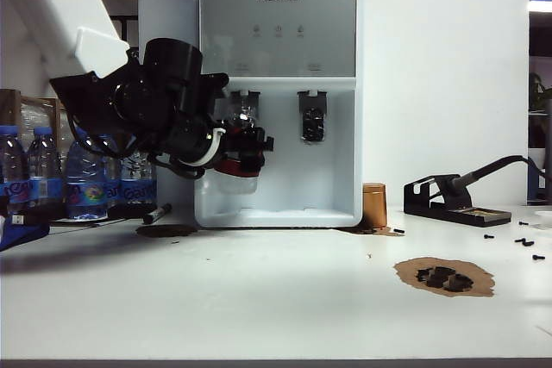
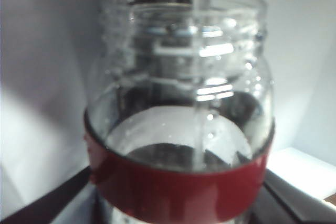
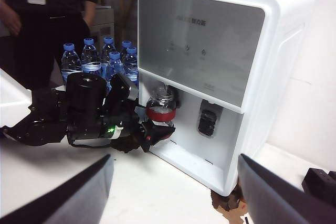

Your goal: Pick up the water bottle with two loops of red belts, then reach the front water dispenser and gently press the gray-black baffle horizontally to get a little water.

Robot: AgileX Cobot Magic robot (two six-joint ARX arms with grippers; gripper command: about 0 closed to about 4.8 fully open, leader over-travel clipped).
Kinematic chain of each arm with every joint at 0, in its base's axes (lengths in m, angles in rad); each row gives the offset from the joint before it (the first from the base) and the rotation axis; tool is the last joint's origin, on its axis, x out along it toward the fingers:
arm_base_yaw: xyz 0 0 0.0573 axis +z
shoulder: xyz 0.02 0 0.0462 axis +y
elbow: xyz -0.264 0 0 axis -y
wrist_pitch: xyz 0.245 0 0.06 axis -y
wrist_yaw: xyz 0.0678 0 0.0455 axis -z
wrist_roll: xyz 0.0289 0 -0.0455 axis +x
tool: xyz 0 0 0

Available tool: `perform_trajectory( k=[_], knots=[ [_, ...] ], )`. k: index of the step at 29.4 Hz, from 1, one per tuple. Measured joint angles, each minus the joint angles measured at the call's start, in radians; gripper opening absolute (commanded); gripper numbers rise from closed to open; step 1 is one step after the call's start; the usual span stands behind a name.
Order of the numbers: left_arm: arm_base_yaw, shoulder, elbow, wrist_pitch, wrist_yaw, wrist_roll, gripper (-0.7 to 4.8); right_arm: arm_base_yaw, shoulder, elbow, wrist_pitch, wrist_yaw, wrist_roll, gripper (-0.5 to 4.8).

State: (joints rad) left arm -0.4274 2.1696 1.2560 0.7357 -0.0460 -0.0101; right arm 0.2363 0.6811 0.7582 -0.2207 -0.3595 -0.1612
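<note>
The left gripper point(image 1: 246, 154) has its jaws closed round the water bottle point(image 2: 181, 124), a clear, rounded glass jar with a wide threaded neck and a smooth dark red band; it sits up inside the white water dispenser point(image 1: 276, 92) bay, under the left dark lever; a thin stream falls into its mouth; its lower body shows below the black jaws; the right gripper point(image 3: 173, 192) hangs back from the surface, jaws spread wide and empty, only blurred fingertips point(image 3: 68, 195) showing.
</note>
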Motion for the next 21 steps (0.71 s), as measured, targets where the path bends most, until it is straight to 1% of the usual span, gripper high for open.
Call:
perform_trajectory(
  k=[4,12,14,17,21],
  knots=[
    [0.0,0.0,0.0,-0.03,-0.001,0.0,-0.04,0.0,0.0,0.0,0.0,0.0,0.0,3.82],
    [-0.024,0.0,0.0,-0.029,-0.002,-0.001,-0.04,0.0,0.0,0.0,0.0,0.0,0.0,3.81],
    [-0.026,-0.002,-0.004,-0.029,0.028,-0.001,-0.04,0.0,0.0,0.0,0.0,-0.001,0.0,3.82],
    [-0.024,-0.039,-0.051,-0.031,0.069,-0.001,-0.04,0.0,0.0,0.0,0.0,-0.001,0.0,3.81],
    [-0.024,-0.1,-0.114,-0.005,0.072,-0.001,-0.04,0.0,0.0,0.0,0.0,-0.005,0.0,3.82]
  ],
)
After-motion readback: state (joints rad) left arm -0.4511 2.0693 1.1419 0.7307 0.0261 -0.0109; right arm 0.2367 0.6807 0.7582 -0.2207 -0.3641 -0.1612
